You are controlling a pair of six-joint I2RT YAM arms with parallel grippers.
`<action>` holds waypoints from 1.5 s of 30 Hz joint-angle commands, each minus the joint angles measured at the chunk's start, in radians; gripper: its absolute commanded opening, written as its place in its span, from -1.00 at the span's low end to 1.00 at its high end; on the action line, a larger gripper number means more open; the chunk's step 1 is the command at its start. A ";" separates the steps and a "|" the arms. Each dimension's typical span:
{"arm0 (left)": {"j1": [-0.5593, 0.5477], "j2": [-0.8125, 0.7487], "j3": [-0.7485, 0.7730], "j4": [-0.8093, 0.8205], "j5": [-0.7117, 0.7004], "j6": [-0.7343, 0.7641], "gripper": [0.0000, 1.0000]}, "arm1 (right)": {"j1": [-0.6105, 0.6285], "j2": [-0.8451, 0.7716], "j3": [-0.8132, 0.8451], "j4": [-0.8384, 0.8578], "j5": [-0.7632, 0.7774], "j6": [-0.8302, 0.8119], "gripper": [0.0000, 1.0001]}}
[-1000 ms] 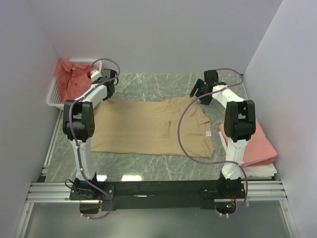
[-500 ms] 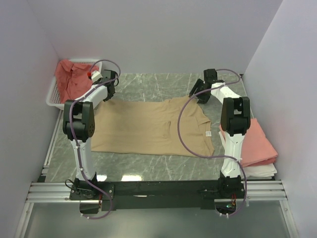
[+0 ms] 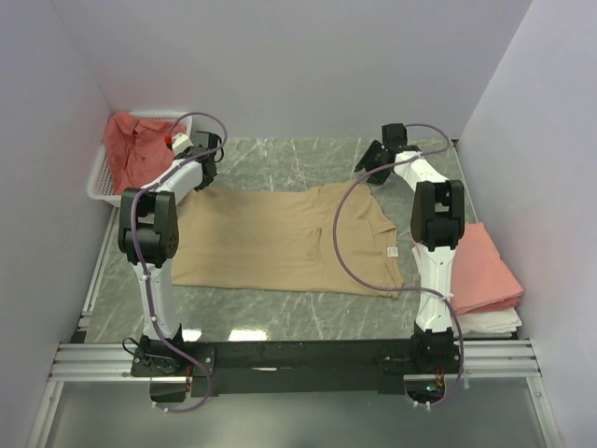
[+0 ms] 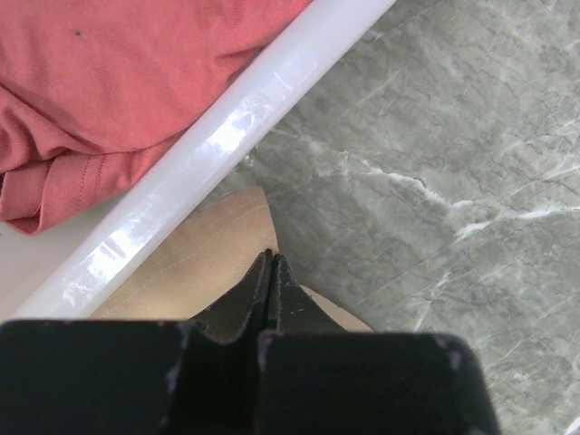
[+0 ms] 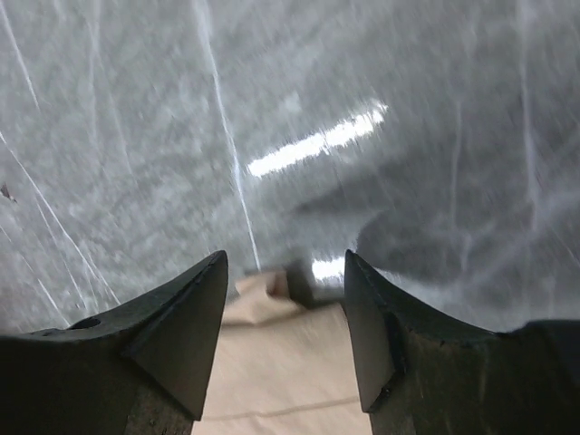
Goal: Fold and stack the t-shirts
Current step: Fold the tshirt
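The tan shirt (image 3: 280, 243) lies spread flat across the middle of the bench (image 3: 280, 159), smooth apart from a few soft creases. Its neck end is to the right.

The left pincer (image 4: 270, 258) is clenched tight on the shirt's far left corner, just beside the basket (image 3: 98, 182) rim. The right pincer (image 5: 283, 263) stands released, its jaws apart over the far right tip of the cloth, which shows between them. I would say the step is getting hold of both far corners for a fold toward the near side.

To do it well, the right pincer should drop low enough to catch the cloth rather than scrape the stone, and bite well in from the edge. Both arms should then lift evenly so the far edge stays straight.

More pink shirts (image 3: 131, 145) sit crumpled in the basket at the far left. A folded pink shirt (image 3: 485, 271) rests near the right wall.
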 commanded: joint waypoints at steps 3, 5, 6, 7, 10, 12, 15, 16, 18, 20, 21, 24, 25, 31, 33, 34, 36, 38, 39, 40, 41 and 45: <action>-0.005 -0.021 0.017 0.017 0.007 0.016 -0.99 | 0.020 0.030 0.060 0.004 -0.005 0.012 0.22; -0.005 -0.020 0.016 0.017 0.004 0.017 -0.99 | 0.026 0.036 0.057 0.013 -0.011 0.017 0.18; -0.005 -0.020 0.016 0.017 0.004 0.017 -0.99 | 0.032 0.040 0.058 0.012 -0.011 0.017 0.18; -0.005 -0.020 0.016 0.017 0.002 0.017 -0.99 | 0.032 0.042 0.058 0.009 -0.010 0.017 0.17; -0.005 -0.018 0.019 0.015 0.004 0.016 -0.99 | 0.047 0.045 0.044 0.018 -0.011 0.015 0.12; -0.005 -0.018 0.019 0.015 0.004 0.017 -0.99 | 0.053 0.036 0.020 0.027 -0.008 0.014 0.10; -0.005 -0.014 0.017 0.014 0.005 0.014 -0.99 | 0.063 0.028 -0.006 0.038 0.001 0.017 0.07; -0.005 -0.014 0.017 0.014 0.005 0.014 -0.99 | 0.064 0.027 -0.012 0.039 0.004 0.017 0.06; -0.005 -0.009 0.017 0.015 0.007 0.013 -0.99 | 0.064 0.019 -0.028 0.044 0.012 0.017 0.02; -0.005 -0.007 0.019 0.015 0.010 0.013 -0.99 | 0.064 0.016 -0.034 0.042 0.018 0.015 -0.05; -0.005 -0.006 0.019 0.015 0.010 0.013 -0.99 | 0.064 0.016 -0.034 0.039 0.019 0.017 -0.10; -0.005 -0.004 0.022 0.015 0.008 0.013 -0.99 | 0.064 0.021 -0.026 0.030 0.025 0.015 -0.36; -0.005 -0.006 0.022 0.014 0.008 0.013 -0.99 | 0.063 0.019 -0.025 0.027 0.025 0.015 -0.53; -0.005 -0.010 0.020 0.014 -0.004 0.008 -0.99 | 0.060 -0.016 -0.026 0.025 0.059 0.008 -1.00; -0.004 -0.011 0.017 0.015 -0.005 0.008 -0.99 | 0.058 -0.044 -0.023 0.025 0.084 0.000 -1.00; -0.004 -0.014 0.017 0.015 -0.007 0.007 -0.99 | 0.055 -0.054 -0.023 0.032 0.088 -0.003 -1.00; -0.004 -0.017 0.017 0.015 -0.012 0.008 -0.99 | 0.052 -0.091 -0.028 0.044 0.097 -0.009 -1.00; -0.002 -0.018 0.017 0.014 -0.016 0.005 -0.99 | 0.046 -0.127 -0.023 0.056 0.102 -0.015 -1.00; -0.002 -0.021 0.017 0.012 -0.018 0.005 -0.99 | 0.046 -0.136 -0.020 0.059 0.105 -0.024 -1.00; -0.001 -0.024 0.017 0.012 -0.019 0.005 -0.99 | 0.044 -0.143 -0.016 0.061 0.105 -0.027 -1.00; 0.001 -0.026 0.014 0.014 -0.019 0.002 -0.99 | 0.044 -0.159 -0.008 0.061 0.105 -0.032 -1.00; 0.004 -0.037 0.010 0.015 -0.022 0.000 -0.99 | 0.044 -0.191 -0.009 0.071 0.105 -0.047 -1.00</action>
